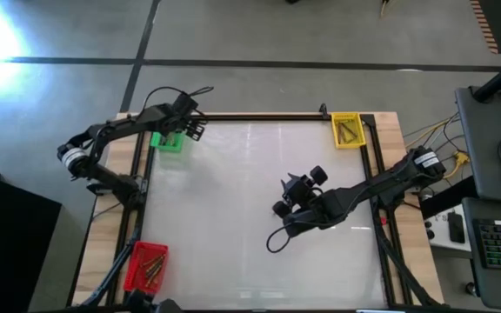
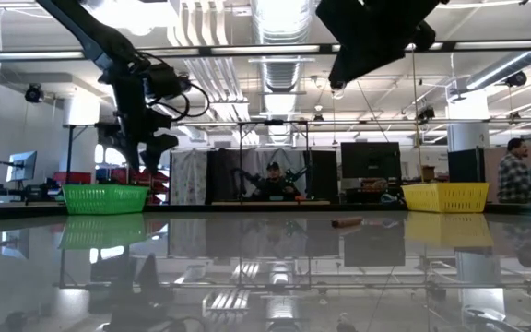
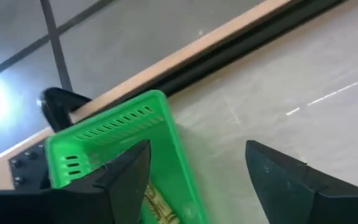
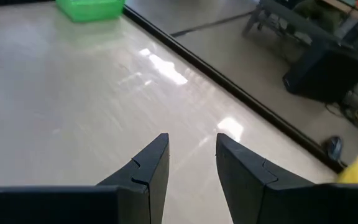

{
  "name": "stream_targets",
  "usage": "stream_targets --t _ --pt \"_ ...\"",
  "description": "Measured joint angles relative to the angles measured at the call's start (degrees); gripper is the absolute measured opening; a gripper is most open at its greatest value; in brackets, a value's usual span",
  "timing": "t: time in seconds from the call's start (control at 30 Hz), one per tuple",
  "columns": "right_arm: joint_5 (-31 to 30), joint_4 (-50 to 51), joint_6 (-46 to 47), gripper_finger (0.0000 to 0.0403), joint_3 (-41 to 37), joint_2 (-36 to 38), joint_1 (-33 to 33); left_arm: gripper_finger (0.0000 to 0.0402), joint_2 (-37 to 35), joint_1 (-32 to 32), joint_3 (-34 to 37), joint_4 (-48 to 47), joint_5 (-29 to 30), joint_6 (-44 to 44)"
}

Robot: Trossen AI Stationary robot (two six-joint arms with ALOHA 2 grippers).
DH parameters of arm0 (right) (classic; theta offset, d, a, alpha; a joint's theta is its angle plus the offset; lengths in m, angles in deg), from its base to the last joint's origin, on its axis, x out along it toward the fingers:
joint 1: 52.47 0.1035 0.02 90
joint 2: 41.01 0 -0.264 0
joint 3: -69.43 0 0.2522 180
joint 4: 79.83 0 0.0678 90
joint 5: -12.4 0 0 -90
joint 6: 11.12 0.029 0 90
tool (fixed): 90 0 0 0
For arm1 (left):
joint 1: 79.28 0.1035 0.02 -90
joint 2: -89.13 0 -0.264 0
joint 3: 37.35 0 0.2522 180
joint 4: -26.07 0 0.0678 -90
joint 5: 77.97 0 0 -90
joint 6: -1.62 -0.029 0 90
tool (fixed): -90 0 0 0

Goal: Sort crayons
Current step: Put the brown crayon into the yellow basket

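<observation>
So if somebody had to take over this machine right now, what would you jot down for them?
Left gripper: open, empty, above the green bin at the table's far left corner.
Right gripper: jaws apart, nothing between them, over the middle of the table.
Crayons: some in the green bin, some in the yellow bin, some in the red bin.
Left: one small brownish stick lies loose on the table, probably a crayon to sort. No others seen loose.
</observation>
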Motion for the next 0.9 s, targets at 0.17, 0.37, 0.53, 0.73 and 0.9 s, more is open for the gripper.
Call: stream_targets --t 0.17,0.37,0.53,0.73,0.9 --pt "4.4 13.45 17.89 0.0123 -0.05 0.09 0.37 0.0253 -5.02 -2.27 1.36 1.08 -3.53 -1.65" --pt "17.55 18.98 38.69 0.0123 -2.34 -1.07 -0.04 0.0252 -15.86 -14.32 10.78 17.08 -12.08 -5.73" --pt "26.46 18.4 39.56 0.0123 -3.81 -1.66 -2.58 0.0251 -22.26 -27.65 23.93 36.38 -20.0 -5.29" --pt "29.81 16.73 46.35 0.0123 -7.38 -1.6 -6.71 0.0251 -23.09 -41.55 36.3 58.27 -21.1 -2.21" --pt "34.14 4.81 47.19 0.0123 -13.33 -1.6 -9.57 0.0251 -21.84 -49.88 41.52 68.3 -17.67 -0.9"
